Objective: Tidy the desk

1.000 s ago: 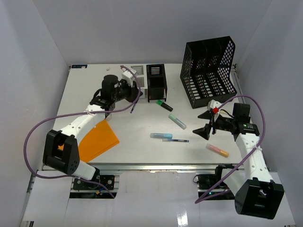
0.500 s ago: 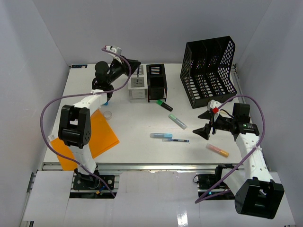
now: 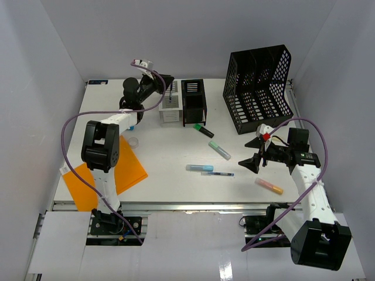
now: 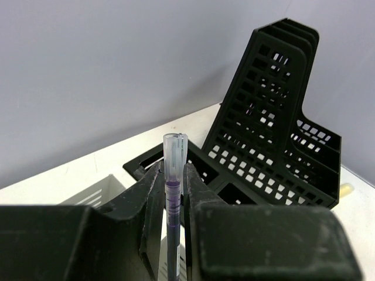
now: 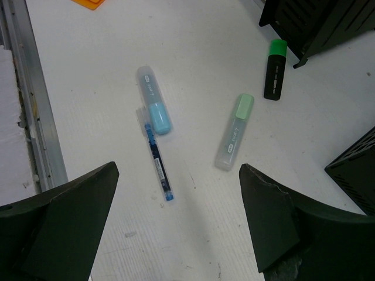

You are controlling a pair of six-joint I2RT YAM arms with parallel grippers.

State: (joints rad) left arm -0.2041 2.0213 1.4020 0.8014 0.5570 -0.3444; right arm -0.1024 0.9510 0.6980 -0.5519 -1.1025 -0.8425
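The desk point(image 3: 170, 146) fills the floor between the white walls. Its long side runs from left to right, and a metal rail point(image 3: 193, 206) lies along its near edge.

On it lie four highlighters: a pale blue one point(image 3: 199, 168), a pale green one point(image 3: 220, 150), a black one with a green cap point(image 3: 204, 130) and a pink and yellow one point(image 3: 269, 186). One blue pen point(image 3: 218, 173) lies just beside the pale blue highlighter. One orange folder point(image 3: 111, 172) is at the near left.

At the far side stand one black file rack point(image 3: 258, 88), one black pen holder point(image 3: 193, 102) and one light slotted box point(image 3: 170, 109).

The left gripper point(image 4: 174, 175) is above the light slotted box and pinches a purple pen point(image 4: 174, 155), which stands upright. The right gripper point(image 3: 256, 153) is at the right above the desk, its fingers spread wide around nothing.
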